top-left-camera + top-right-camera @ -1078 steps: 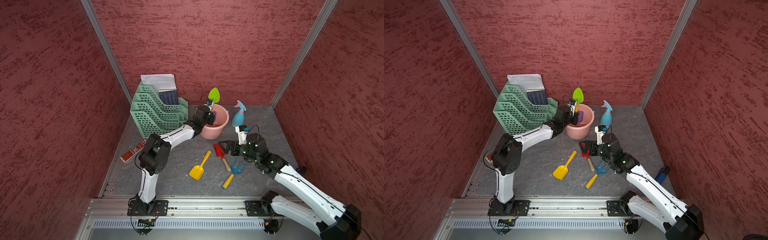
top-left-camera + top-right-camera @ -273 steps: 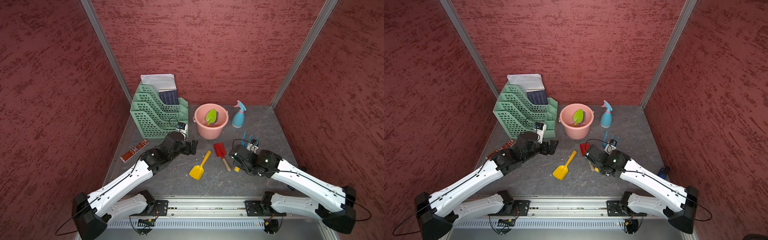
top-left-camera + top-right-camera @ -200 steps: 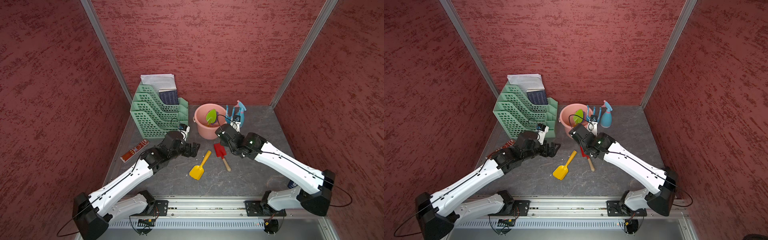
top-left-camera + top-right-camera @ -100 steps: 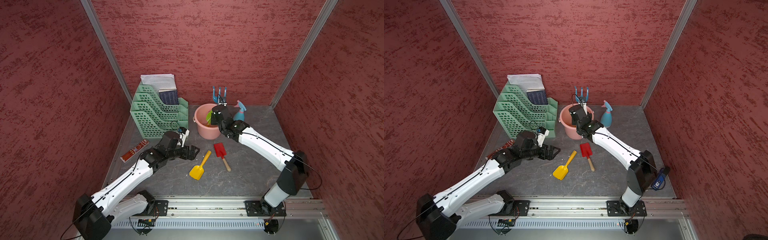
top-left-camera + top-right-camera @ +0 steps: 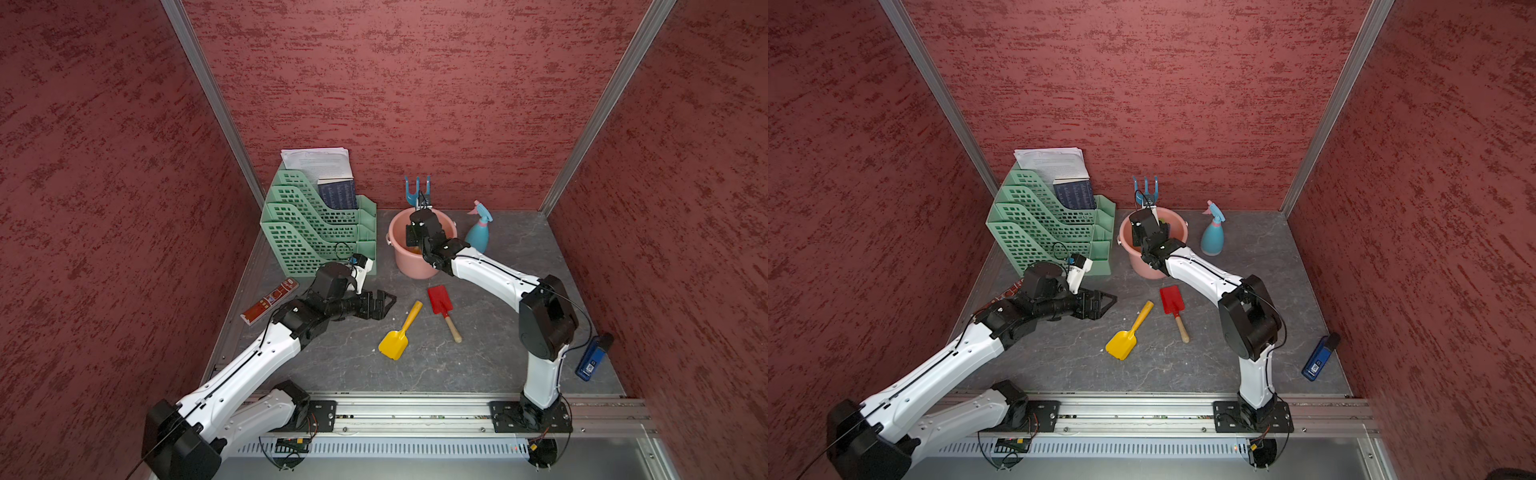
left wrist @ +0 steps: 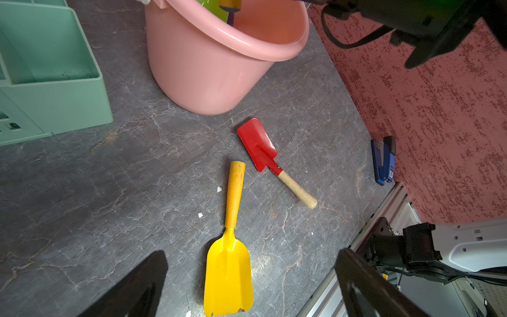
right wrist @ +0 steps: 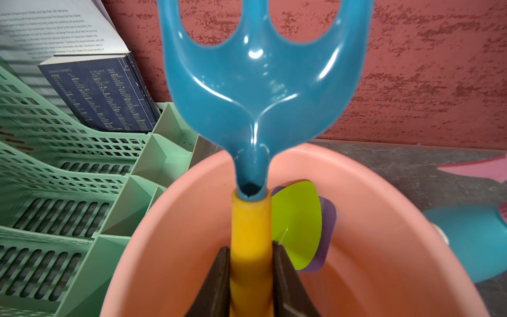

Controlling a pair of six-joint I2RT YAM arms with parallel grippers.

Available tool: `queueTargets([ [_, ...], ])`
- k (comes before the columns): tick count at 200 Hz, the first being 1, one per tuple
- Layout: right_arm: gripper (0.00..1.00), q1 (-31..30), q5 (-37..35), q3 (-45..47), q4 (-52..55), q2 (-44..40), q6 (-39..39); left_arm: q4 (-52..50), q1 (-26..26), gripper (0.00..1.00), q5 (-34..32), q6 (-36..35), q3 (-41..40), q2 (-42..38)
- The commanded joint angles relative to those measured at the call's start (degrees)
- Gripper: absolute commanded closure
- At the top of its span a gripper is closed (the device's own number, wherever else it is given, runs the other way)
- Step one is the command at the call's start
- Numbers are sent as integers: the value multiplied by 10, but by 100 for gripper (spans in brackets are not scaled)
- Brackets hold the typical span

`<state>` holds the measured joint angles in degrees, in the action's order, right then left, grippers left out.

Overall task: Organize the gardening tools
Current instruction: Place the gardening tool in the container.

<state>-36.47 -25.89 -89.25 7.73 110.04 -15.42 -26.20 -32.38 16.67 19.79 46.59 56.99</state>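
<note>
Gardening tools gather round the smooth pink plastic bucket (image 5: 401, 259) under the right jaws. Ahead of the wide-open, empty left jaws lie the glossy yellow scoop (image 6: 229, 260) and the red flat-bladed spade (image 6: 258, 145) with a wooden handle. The right jaws clamp the matte yellow handle of the blue three-prong plastic fork (image 7: 260, 82), prongs up. Their wrist view alone plainly shows a lime-green leaf-shaped trowel (image 7: 297, 225) overlapping a purple scoop (image 7: 327, 219) inside the bucket.

Blue fork (image 7: 260, 82), yellow scoop (image 5: 393, 344), red spade (image 5: 439, 300), pink bucket (image 5: 405, 262)
</note>
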Motion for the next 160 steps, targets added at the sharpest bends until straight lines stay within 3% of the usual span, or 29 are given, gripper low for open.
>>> queueTargets([
  [1, 100, 3, 6, 10, -46, 0, -15, -2, 6, 0, 9, 3, -8, -8],
  [38, 100, 3, 5, 15, -36, 7, -21, -3, 7, 0, 8, 4, -6, -7],
  [53, 81, 3, 9, 16, -34, 7, -21, -4, 8, 0, 7, 6, -6, -7],
  [71, 52, 3, 16, 16, -28, 3, -22, -6, 8, 0, 1, 9, -7, -8],
  [90, 30, 4, 20, 24, -25, -10, -29, -12, 8, 0, -10, 13, -9, -11],
  [136, 2, 4, 20, 53, -10, -68, -31, -18, 8, 0, -15, 23, -8, -20],
  [160, 2, 3, 24, 79, 12, -117, -38, -22, 8, 0, -16, 27, -6, -23],
])
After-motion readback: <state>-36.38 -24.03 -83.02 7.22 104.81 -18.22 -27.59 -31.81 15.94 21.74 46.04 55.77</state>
